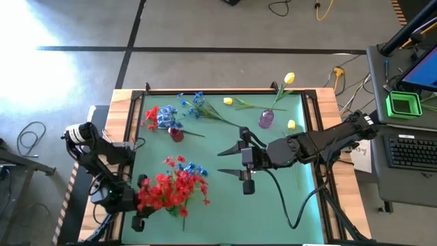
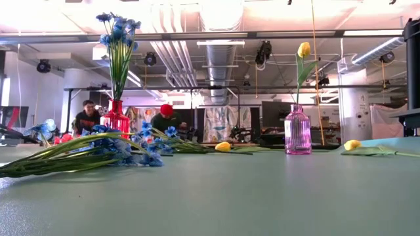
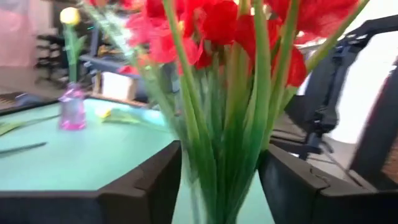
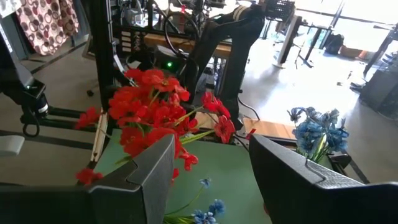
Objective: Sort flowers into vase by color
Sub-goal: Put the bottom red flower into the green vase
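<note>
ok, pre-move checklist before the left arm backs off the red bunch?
1. Left gripper fingers clear of the red flowers' stems: cannot tell; stems sit between them.
2. Red bunch upright unaided: cannot tell.
3. Right gripper out of the way: ok, mid-table, fingers open, empty.
4. Red vase holds blue flowers: ok.
5. Pink vase holds a yellow tulip: ok.
6. All sorted: not ok, loose flowers remain on the table.

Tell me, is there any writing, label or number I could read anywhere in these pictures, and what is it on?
No text can be read anywhere.
The white sheet at the table's right edge carries dark marks, too small to read.
The keyboard keys are too small to read.
The red vase and the pink vase show no label.
</note>
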You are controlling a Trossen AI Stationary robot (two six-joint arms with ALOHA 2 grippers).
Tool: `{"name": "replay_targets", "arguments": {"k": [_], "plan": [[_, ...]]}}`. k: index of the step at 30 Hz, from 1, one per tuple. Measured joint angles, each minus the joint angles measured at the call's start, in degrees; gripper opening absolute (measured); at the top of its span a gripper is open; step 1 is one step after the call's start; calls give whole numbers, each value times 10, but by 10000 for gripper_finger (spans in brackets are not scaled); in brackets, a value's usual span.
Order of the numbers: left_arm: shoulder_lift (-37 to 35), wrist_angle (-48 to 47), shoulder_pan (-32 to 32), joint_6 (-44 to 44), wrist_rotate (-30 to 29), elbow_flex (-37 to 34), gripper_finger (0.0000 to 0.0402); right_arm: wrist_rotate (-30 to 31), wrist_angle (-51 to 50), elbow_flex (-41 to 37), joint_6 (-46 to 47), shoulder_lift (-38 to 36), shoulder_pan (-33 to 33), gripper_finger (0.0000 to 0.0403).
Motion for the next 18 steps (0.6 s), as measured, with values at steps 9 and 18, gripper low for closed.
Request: {"name": "replay_targets", "arguments": {"k": [9,18], "plan": [[0,3,-45,-22,-93,0,246,1,0,0,0,0,-1,201],[0,4,-100,-34,-105,3,276,118,-61,0,118,0,-3,201]]}}
